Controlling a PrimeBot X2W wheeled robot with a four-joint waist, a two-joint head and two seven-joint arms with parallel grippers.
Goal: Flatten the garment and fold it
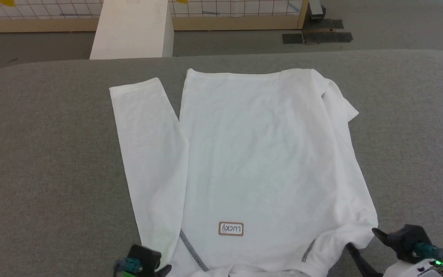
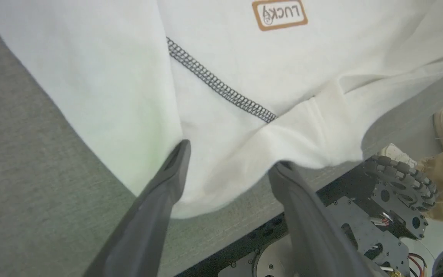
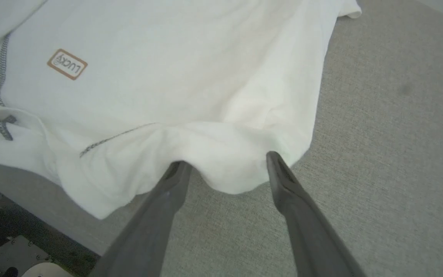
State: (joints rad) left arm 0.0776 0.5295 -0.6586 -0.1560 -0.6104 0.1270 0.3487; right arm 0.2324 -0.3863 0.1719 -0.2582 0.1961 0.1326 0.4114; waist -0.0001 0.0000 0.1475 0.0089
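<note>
Grey felt covers the table (image 1: 52,154) — a white box (image 1: 133,29) and wire-grid fence (image 1: 237,9) stand beyond its far edge. The garment (image 1: 260,154) lies spread mid-table, its brown patch (image 1: 231,229) reading LUCKY at the near end. Fingers wide apart, the left gripper (image 2: 232,154) and right gripper (image 3: 225,158) sit at its near shoulders

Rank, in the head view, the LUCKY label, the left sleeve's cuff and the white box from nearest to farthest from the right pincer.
1. Label, just left of the right pincer.
2. Cuff, far left on the table.
3. Box, beyond the table's far edge.
</note>
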